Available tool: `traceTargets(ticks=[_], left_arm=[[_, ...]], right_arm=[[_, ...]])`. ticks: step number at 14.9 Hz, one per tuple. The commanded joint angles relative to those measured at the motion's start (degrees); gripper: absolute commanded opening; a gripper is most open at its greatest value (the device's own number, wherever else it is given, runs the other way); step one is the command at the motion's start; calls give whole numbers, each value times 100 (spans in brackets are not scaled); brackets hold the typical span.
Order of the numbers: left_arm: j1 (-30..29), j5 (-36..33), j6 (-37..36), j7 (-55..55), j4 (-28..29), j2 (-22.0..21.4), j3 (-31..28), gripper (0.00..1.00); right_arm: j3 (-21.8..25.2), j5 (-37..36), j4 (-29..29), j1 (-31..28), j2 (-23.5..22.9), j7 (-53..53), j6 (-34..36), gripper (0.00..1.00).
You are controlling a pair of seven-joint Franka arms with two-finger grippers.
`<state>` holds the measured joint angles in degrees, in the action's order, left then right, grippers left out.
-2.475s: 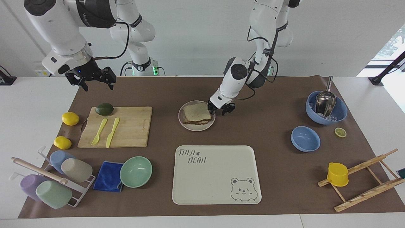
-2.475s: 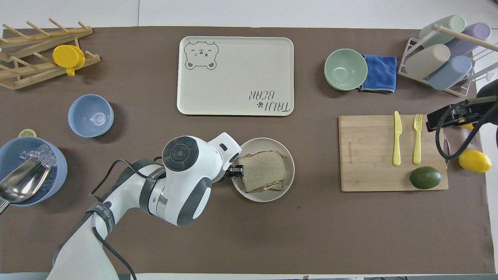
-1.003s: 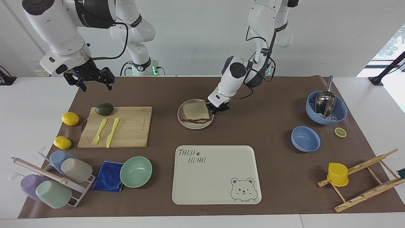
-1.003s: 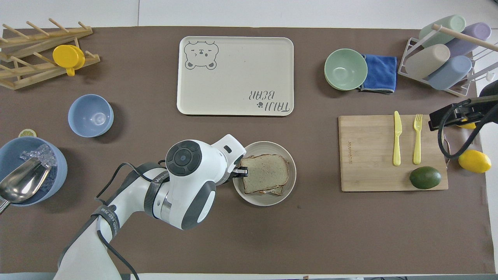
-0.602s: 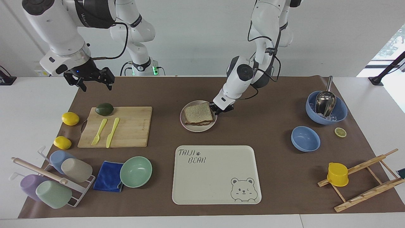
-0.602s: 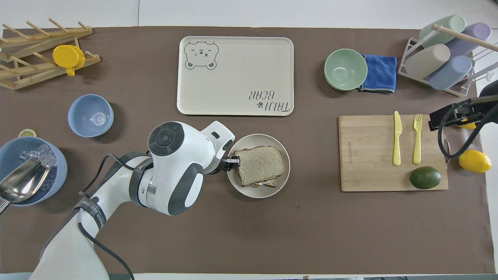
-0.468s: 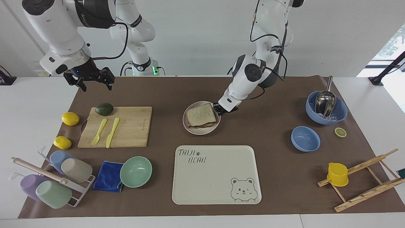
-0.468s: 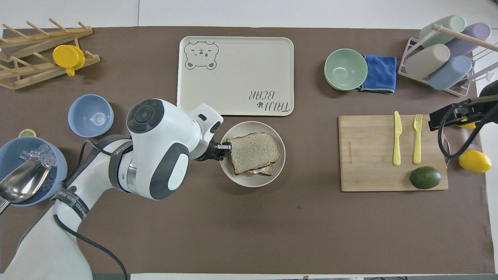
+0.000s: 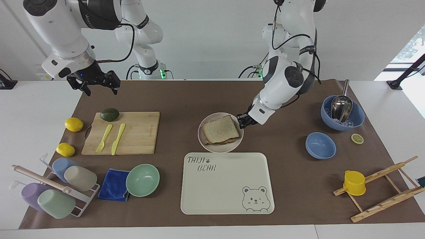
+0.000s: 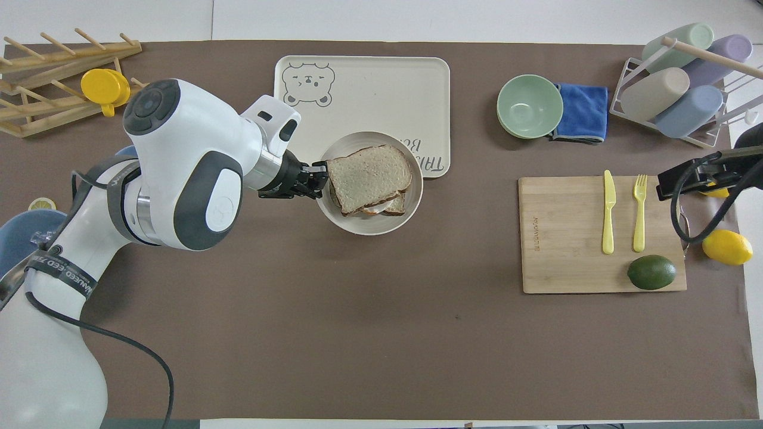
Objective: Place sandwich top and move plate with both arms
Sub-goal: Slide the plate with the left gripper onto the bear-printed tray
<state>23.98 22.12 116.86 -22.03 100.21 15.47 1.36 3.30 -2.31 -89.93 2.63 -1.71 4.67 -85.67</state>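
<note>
Since the earlier frame the small round beige-rimmed plate [image 9: 220,147] bearing the light speckled sandwich top [image 9: 220,129] has travelled toward the cream rectangular bear tray [image 9: 229,192], because I keep the left gripper [image 9: 243,120] clamped shut on its rim, while the right gripper [image 9: 98,85] waits with jaws apart near the wooden cutting board [image 9: 139,132].

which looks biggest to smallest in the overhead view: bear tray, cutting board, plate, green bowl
1. bear tray
2. cutting board, nearly the tray's size
3. plate, though lifted toward the camera, so unsure
4. green bowl

My black left gripper [image 9: 241,120] pinches an off-white plate [image 9: 203,137] whose top slice [image 9: 220,128] is pale, speckled and brown-crusted. Beside the plate lies a cream tray [image 9: 229,186] with a grey bear drawing. The mat [image 9: 186,96] under them is plain brown.
</note>
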Motion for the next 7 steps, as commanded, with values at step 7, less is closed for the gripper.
traceTargets(ticks=[7], left_arm=[[-157,161,-190,-486,-1793,1475,-83,0]], right_arm=[[-58,-7,-51,-96,39,87,6,100]])
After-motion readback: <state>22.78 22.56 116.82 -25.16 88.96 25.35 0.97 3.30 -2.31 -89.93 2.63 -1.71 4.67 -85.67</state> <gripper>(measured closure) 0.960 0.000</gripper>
